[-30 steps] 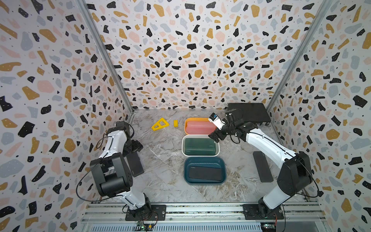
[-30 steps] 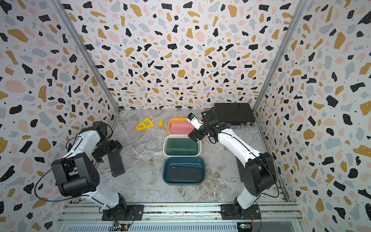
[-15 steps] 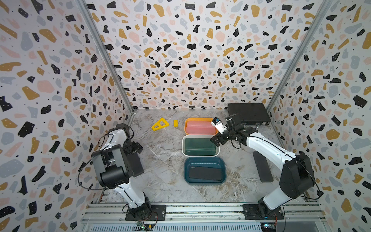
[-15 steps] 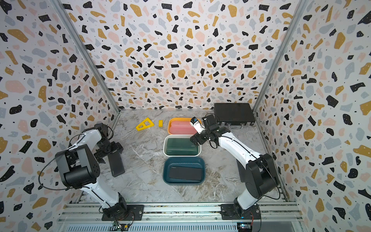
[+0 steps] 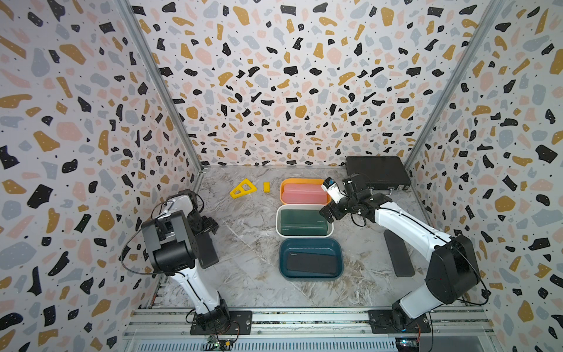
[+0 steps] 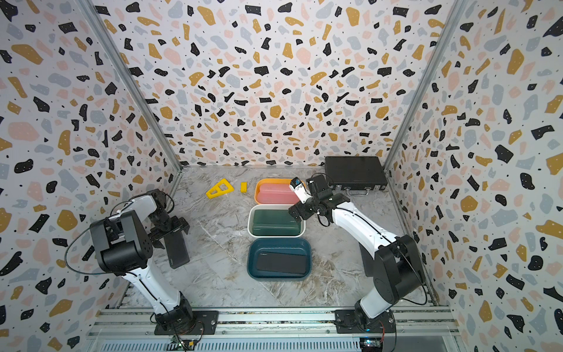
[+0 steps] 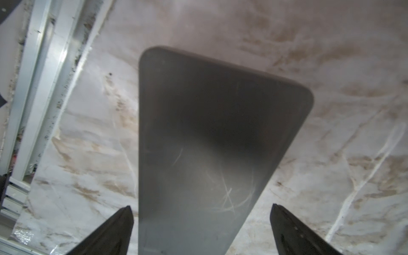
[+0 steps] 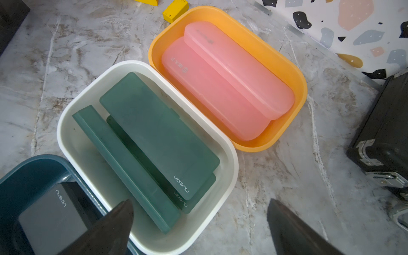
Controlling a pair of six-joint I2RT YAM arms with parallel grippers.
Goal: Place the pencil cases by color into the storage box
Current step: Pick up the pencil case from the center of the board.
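Pencil cases are part sorted, reading the top views with the back wall at 12 o'clock. The pink cases [image 8: 220, 88] lie in the orange box [image 5: 282, 190], the green cases [image 8: 159, 141] in the white box [image 5: 277, 221], and one boxed black case [image 5: 312, 262] in the blue box [image 5: 283, 254], all with long axes 9 to 3. Two remain on the table [image 5: 253, 231]: the left black case [image 6: 176, 250] at 9 o'clock and the right black case [image 5: 398, 257] at 3 o'clock. Each lies flat, long axis near 12 to 6, near end leaning towards 5. Over the last second the right gripper [image 5: 328, 214] has barely moved, hovering near the white box's 3 o'clock rim, fingers wide apart and empty; I judge pink and green finished. The left gripper [image 7: 201, 212] has held station over the left black case's 12 o'clock end, fingers spread wide either side and not clamped on it. I judge that case the next pickup, bound for the blue box.
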